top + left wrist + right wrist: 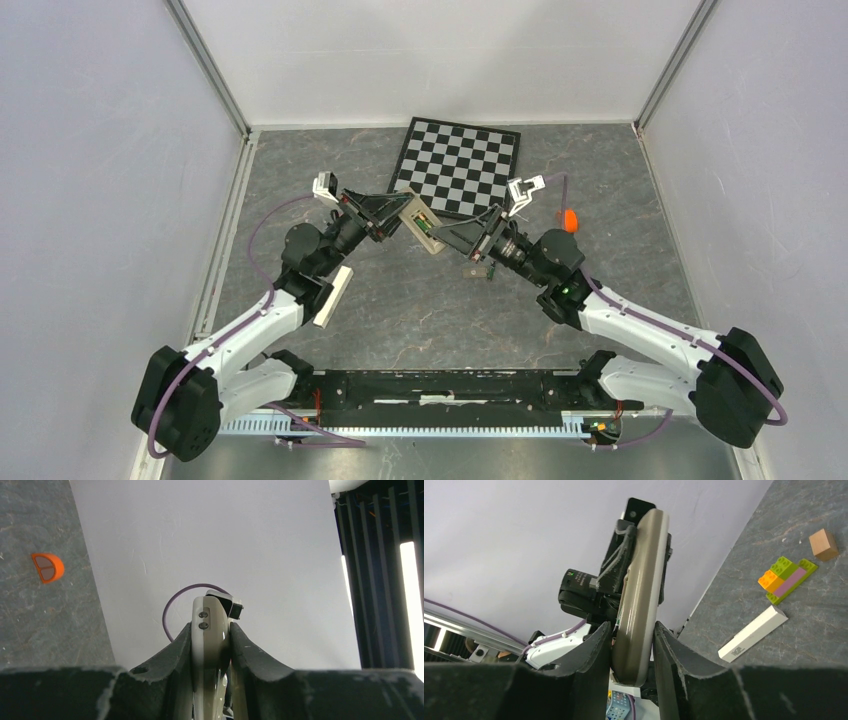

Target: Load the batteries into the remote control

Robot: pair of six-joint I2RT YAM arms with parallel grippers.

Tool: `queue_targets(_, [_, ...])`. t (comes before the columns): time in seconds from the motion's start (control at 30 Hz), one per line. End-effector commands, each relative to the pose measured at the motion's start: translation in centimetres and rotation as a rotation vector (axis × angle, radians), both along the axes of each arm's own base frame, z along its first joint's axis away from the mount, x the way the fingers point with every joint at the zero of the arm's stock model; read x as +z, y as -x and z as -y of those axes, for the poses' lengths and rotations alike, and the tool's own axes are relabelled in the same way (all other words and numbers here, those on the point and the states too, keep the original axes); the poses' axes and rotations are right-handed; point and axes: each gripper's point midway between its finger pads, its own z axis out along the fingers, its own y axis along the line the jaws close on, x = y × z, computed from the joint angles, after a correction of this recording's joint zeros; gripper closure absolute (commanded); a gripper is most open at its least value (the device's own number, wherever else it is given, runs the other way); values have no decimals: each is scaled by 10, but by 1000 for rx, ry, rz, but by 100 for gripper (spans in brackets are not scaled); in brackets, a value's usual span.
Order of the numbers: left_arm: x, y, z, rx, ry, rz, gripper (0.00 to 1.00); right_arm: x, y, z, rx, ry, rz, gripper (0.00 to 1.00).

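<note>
Remote control [421, 224] centre frame, long axis diagonal; left pincer [211, 632] and right pincer [632, 630] both clamped on it, opposite sides.

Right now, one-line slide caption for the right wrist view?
Right gripper clamps the pale flat remote control edge-on, left gripper holding its far end above the grey marbled table.

Our right gripper [633, 630] presses on both faces of the edge-on remote control [641, 580]. On the desk [744, 595] beyond we see a cream block [752, 633], coloured bricks [786, 577] and a wooden cube [823, 544].
</note>
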Motion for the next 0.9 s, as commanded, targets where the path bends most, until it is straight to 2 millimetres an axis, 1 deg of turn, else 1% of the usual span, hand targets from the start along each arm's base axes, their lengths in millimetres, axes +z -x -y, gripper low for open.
queue_targets(0.0, [76,35,-1,-58,66,312,98,-40,-11,-7,-26,146,-106,66])
queue_targets(0.13, [82,44,2,-82,41,384,98,-60,-17,-6,-50,235,-154,70])
queue_targets(0.23, [83,48,7,-97,-11,437,98,-72,-19,-3,-69,283,-175,70])
queue_targets(0.33, [78,49,10,-99,-72,465,98,-76,-20,1,-85,318,-168,65])
queue_targets(0.5, [63,50,13,-100,-201,512,98,-77,-20,8,-102,374,-128,51])
queue_targets(0.57, [56,51,14,-106,-248,526,98,-71,-17,7,-84,374,-84,44])
queue_targets(0.63, [47,50,14,-109,-291,527,98,-55,-9,5,-47,311,-7,32])
queue_targets(0.7, [38,51,14,-112,-325,526,98,-38,0,7,-29,243,67,22])
queue_targets(0.8, [27,51,13,-115,-360,518,98,-15,10,13,-25,192,193,12])
queue_targets(0.87, [20,48,12,-106,-388,498,98,-8,12,15,-27,211,263,9])
